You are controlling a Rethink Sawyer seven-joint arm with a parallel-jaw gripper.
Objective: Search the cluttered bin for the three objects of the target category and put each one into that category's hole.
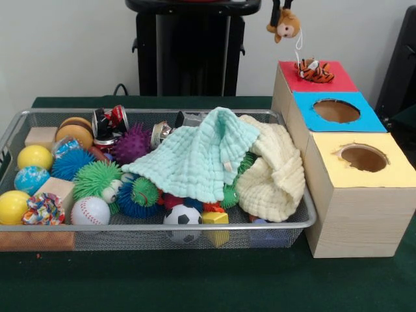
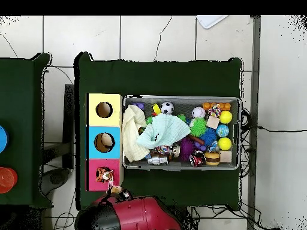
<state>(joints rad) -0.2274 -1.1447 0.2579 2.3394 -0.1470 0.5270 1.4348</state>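
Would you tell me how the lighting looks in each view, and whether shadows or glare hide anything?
Front view: even, soft light; the mint cloth shades the toys beneath it, and the yellow-surround hole is dim inside. Overhead view: the bin is evenly lit with no glare; the monkey sits dim beside the red arm.

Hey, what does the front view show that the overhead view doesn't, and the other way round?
Only the front view: the black pedestal, the wooden box with its pale side walls, and that the monkey hangs in the air above the box's red end. Only the overhead view: the red arm and a second green table alongside. Both: the wire bin full of clutter under two cloths, the tiger lying on the red-surrounded hole, and the blue hole and yellow hole.
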